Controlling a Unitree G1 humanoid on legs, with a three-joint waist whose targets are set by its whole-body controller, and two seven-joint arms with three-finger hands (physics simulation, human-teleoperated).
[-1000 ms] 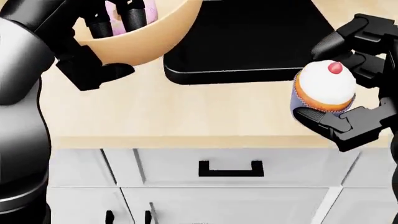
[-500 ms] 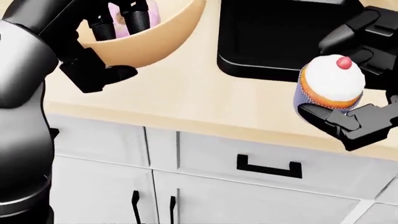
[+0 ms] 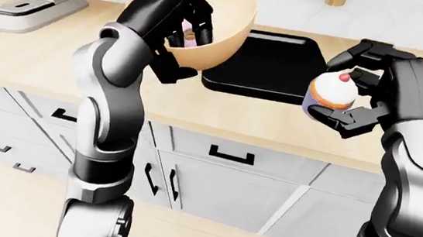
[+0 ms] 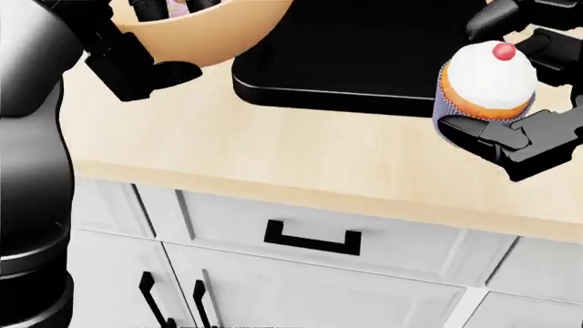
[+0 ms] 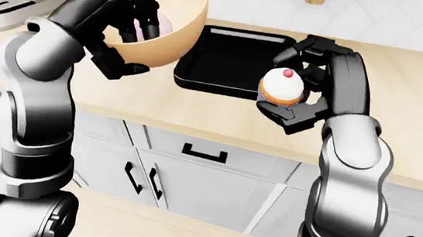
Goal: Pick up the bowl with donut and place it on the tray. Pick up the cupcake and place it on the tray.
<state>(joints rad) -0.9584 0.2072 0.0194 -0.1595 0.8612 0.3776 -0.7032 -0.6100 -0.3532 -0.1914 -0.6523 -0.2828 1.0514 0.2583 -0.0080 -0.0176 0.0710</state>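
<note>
Left-eye view gives me the clearest read: my left robot hand (image 3: 176,19) grips the rim of the tan bowl (image 3: 218,29), fingers hooked over the edge, with the pink donut (image 3: 186,31) partly hidden inside. I hold the bowl in the air, tilted, above the left end of the black tray (image 3: 267,65). My right robot hand (image 5: 299,80) is closed around the cupcake (image 5: 280,88), white frosting and red cherry on top, raised off the bench (image 3: 38,55) just right of the tray. White drawers (image 4: 314,239) with black handles sit below the tray.
</note>
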